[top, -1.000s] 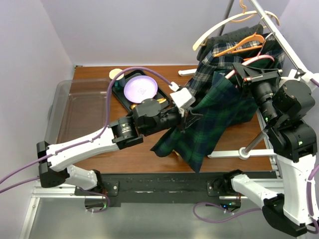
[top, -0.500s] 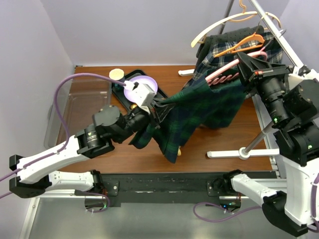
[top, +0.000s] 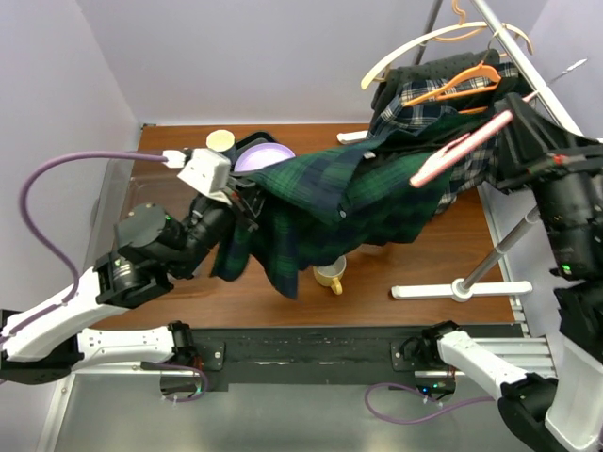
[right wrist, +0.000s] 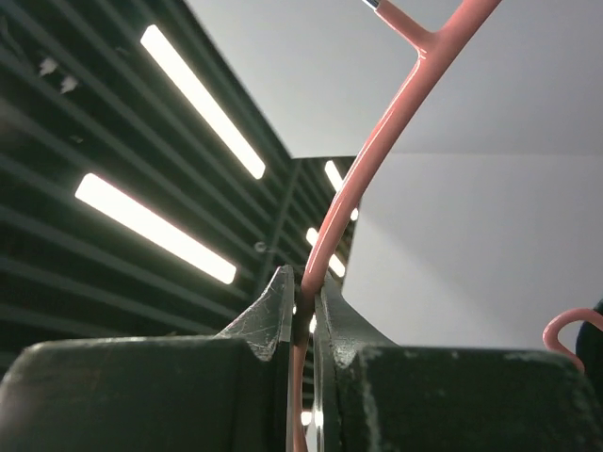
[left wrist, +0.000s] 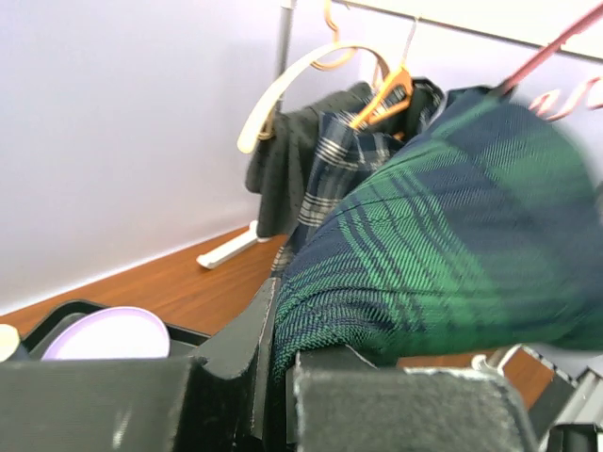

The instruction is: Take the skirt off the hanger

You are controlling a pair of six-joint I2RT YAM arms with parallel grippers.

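Observation:
The skirt (top: 330, 193) is dark green and navy plaid. It stretches in the air from my left gripper (top: 247, 196) at mid-left up to the pink hanger (top: 462, 149) at the right. My left gripper is shut on the skirt's edge; the left wrist view shows the cloth (left wrist: 443, 245) pinched between the jaws (left wrist: 280, 363). My right gripper (top: 513, 127) is shut on the pink hanger and holds it high, tilted; the right wrist view shows the pink rod (right wrist: 358, 188) clamped between the fingers (right wrist: 303, 301). The skirt's far end still drapes over the hanger.
A clothes rack (top: 509, 235) stands at the right with a white hanger (top: 415, 52), an orange hanger (top: 452, 85) and other plaid garments (top: 415, 99). A black tray (top: 226, 174) with a purple plate (top: 259, 157) lies behind the left gripper. A yellow mug (top: 329, 275) stands under the skirt. A clear bin (top: 141, 202) is at far left.
My left gripper has pulled the skirt left and up, away from the rack. My right gripper has lifted the pink hanger higher and tilted it. The skirt is now stretched out between them.

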